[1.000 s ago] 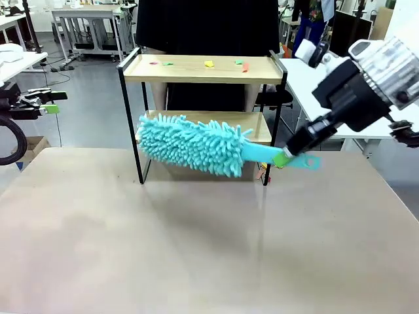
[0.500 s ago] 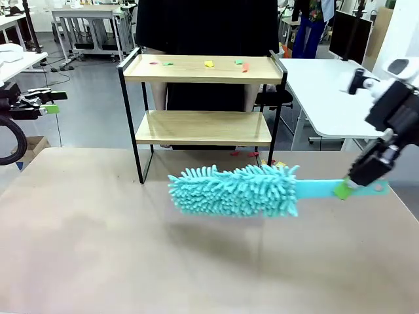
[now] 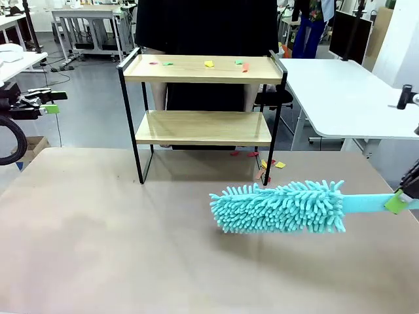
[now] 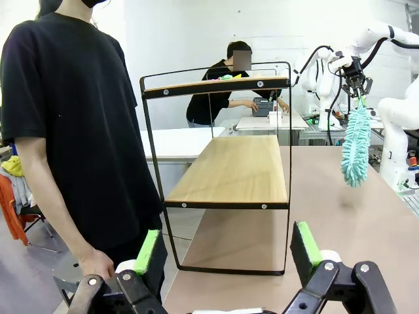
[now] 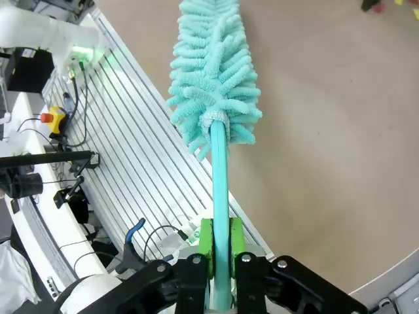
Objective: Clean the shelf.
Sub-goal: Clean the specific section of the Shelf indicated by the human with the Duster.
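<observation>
Front view: the shelf stands at the far side of the tan table, with small coloured paper scraps scattered on its top board and its lower board bare. A person in black stands directly behind the shelf. In front of the shelf and off to its right, a fluffy turquoise duster is held level well above the table, its handle running right to the right gripper, which is clamped on it. More scraps lie by the shelf's right legs. The left gripper sits well to the left of the shelf.

Left wrist view: the left gripper points at the shelf end-on, its green pads wide apart and holding nothing. The person stands just beside the shelf, and the duster hangs beyond its far end.

Right wrist view: the right gripper pinches the duster's handle between both pads, the head stretching away over the table.
</observation>
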Available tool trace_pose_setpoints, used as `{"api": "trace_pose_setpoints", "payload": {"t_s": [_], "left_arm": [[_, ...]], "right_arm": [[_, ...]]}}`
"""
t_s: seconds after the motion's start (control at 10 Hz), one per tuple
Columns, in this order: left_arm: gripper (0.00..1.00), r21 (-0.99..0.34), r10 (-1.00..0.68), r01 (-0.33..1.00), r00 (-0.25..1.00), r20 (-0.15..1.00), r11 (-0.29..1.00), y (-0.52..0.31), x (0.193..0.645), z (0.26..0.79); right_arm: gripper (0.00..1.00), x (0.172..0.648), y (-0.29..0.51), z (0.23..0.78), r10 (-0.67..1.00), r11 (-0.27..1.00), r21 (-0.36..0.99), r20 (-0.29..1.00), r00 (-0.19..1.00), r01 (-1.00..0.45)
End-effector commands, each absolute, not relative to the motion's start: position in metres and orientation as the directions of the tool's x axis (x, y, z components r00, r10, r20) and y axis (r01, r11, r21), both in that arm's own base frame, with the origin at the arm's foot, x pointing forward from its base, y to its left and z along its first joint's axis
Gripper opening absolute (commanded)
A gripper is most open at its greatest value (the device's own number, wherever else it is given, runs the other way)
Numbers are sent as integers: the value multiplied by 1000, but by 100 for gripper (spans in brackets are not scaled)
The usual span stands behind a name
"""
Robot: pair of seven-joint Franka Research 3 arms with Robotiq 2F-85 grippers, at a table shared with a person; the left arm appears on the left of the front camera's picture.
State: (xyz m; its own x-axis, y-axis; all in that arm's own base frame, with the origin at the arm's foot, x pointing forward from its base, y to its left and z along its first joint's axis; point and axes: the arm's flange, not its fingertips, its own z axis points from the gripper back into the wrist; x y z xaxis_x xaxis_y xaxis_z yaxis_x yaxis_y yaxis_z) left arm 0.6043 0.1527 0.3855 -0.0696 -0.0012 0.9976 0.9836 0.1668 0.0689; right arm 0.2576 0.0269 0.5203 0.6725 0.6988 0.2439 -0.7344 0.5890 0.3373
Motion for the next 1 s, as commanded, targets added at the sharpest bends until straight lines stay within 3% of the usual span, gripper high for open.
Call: {"api": "trace_pose_setpoints", "payload": {"t_s": [0.0, 0.9], "left_arm": [[100, 86, -7, 982, -86, 996, 166, 153, 604, 387], [100, 86, -7, 982, -86, 996, 166, 153, 604, 387]], "right_arm": [[13, 258, 33, 523, 703, 584, 337, 245, 668, -739], [13, 258, 33, 523, 703, 584, 337, 245, 668, -739]]}}
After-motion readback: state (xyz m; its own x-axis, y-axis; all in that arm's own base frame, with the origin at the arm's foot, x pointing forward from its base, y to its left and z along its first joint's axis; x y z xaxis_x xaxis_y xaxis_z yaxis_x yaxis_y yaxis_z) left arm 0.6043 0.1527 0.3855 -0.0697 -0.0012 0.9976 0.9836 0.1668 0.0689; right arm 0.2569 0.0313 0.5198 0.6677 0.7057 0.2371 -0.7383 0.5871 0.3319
